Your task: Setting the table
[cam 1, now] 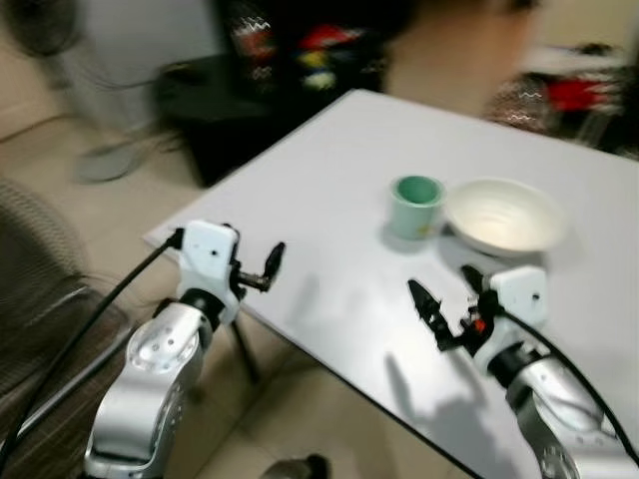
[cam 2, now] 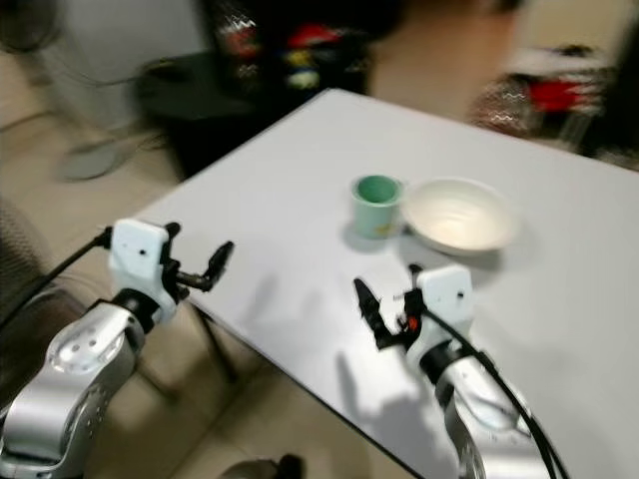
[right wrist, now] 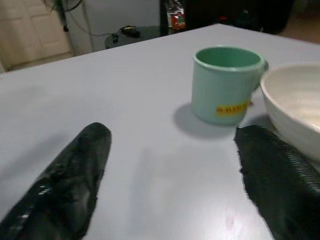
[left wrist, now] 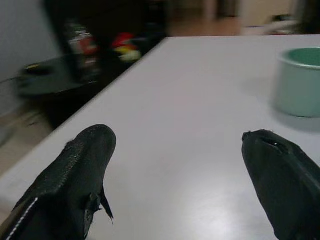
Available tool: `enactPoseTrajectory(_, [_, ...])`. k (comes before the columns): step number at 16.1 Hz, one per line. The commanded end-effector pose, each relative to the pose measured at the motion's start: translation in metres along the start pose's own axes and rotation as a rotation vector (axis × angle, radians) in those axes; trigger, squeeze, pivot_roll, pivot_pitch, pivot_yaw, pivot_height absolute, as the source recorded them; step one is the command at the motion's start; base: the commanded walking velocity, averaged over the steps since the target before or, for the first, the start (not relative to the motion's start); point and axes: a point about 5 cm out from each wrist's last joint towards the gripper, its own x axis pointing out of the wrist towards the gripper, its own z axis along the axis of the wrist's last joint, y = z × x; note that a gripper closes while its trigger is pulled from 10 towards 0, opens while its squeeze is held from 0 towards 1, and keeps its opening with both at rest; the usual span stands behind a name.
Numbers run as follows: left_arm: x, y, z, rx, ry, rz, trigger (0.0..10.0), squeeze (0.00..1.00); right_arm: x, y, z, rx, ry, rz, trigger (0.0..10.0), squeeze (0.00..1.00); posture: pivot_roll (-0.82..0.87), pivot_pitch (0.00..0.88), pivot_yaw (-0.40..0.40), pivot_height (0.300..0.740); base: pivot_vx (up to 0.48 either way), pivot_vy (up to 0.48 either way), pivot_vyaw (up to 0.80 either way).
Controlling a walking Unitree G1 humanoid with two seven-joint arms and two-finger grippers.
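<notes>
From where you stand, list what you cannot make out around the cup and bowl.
- Label on the green cup: a yellow patch in the right wrist view, lettering too small.
- Bowl: far side cut off by the right wrist view's edge, partly behind a black finger.
- Dark shelf items beyond the table: motion blur in both eye views.
- Cup's inside bottom: hidden by its rim.

On the tabletop [cam 1: 329, 180] a cup [cam 1: 416, 206] stands just left of a bowl [cam 1: 504, 217], the two close together, well in from the near edge. The left gripper [cam 1: 272, 266] hangs at the tabletop's near-left corner, and the right gripper [cam 1: 444, 302] is over the tabletop nearer the near edge, before the cup and bowl. Beyond the far-left edge a low table [cam 1: 215, 95] stands on the floor, with a fan [cam 1: 60, 70] further left.
</notes>
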Motion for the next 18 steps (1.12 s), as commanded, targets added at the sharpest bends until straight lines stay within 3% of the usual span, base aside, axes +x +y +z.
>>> enactPoseTrajectory(1, [-0.004, 0.012, -0.001, 0.020, 0.005, 0.053, 10.0, 0.00, 0.006, 0.002, 0.001, -0.012, 0.001, 0.007, 10.0, 1.00, 0.03, 0.000, 0.067, 0.740, 0.000, 0.000, 0.80])
enactPoseTrajectory(6, [-0.006, 0.008, 0.001, 0.059, -0.007, 0.067, 10.0, 0.00, 0.009, 0.000, 0.001, -0.008, 0.033, 0.013, 10.0, 1.00, 0.07, 0.000, 0.011, 0.740, 0.000, 0.000, 0.80])
enactPoseTrajectory(11, [-0.011, 0.005, -0.002, 0.082, 0.002, 0.050, 10.0, 0.00, 0.013, 0.007, -0.001, 0.025, 0.058, 0.042, 10.0, 1.00, 0.08, 0.000, 0.010, 0.740, 0.000, 0.000, 0.80])
enactPoseTrajectory(18, [0.004, 0.005, 0.004, 0.081, -0.012, 0.032, 10.0, 0.00, 0.007, 0.005, -0.007, 0.074, 0.045, -0.032, 10.0, 1.00, 0.03, 0.000, 0.073, 0.740, 0.000, 0.000, 0.80])
